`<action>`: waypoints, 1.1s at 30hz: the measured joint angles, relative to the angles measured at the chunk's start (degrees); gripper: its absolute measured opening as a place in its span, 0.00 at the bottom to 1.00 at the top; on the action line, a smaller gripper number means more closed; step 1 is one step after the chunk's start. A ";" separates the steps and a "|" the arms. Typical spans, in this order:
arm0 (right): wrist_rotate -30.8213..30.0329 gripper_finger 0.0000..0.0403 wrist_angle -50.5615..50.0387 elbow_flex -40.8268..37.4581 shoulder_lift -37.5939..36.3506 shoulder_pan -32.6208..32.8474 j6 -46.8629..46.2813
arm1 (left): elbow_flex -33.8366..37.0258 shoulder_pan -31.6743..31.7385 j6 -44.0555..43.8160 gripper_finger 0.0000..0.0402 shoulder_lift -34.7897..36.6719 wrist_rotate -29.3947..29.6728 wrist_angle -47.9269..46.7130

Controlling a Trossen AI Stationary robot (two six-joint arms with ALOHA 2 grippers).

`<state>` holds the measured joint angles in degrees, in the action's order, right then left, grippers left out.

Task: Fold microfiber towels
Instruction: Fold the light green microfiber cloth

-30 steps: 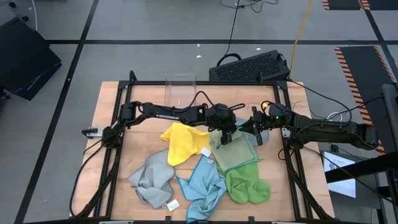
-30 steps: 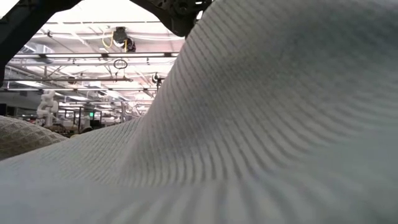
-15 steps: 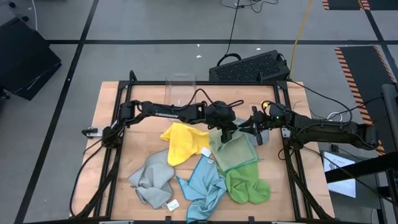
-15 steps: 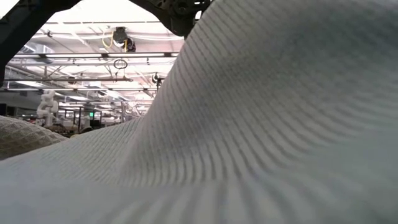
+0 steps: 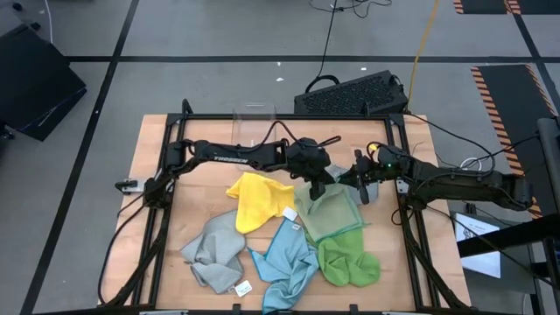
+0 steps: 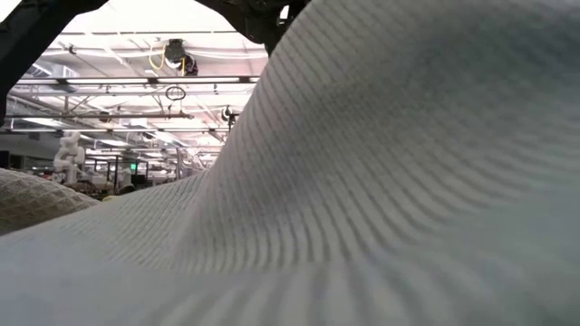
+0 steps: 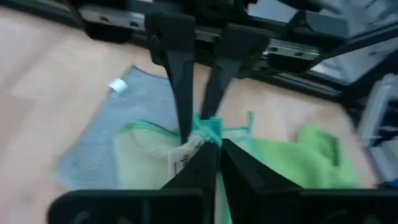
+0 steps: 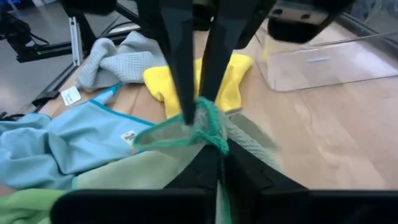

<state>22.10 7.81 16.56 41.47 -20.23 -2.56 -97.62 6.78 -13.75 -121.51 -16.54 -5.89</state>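
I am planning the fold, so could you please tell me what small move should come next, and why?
Probably draw the two end effectors apart to stretch the pale green microfiber towel: the left end effector and right end effector both pinch the same bunched corner, so the edge is not spread.

both grippers [image 8: 216, 163] on pale green towel [image 8: 180, 134]

Soft matt cloth towels, yellow [image 5: 254, 198], blue [image 5: 289, 255] and pale green [image 5: 329, 213], lie on a smooth pale wood table [image 5: 153, 157]; a grey towel [image 6: 381, 181] shows a ribbed weave. The bin [image 8: 317, 59] is clear glossy plastic; the fingers [image 8: 177, 56] matt black.
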 joint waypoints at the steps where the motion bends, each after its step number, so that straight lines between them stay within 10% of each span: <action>1: 0.01 0.02 -0.13 -0.01 0.01 -0.02 -0.27 | -0.02 0.01 -1.24 0.10 0.00 -0.37 -0.69; 13: 0.21 0.01 2.61 -0.05 -0.72 -0.33 -5.27 | -0.04 -6.29 -10.78 0.51 5.23 6.70 -24.67; 25: 0.20 0.01 3.44 -0.02 -1.32 -0.37 -8.76 | 0.05 -17.72 -27.66 0.85 5.31 32.16 -35.59; 33: 0.20 0.01 3.23 -0.02 -1.30 -0.37 -8.77 | 7.80 -17.17 -25.14 0.82 5.22 34.69 -24.34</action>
<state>22.31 11.05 16.53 40.16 -20.60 -11.33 -89.83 -10.39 -38.89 -116.29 18.15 -30.23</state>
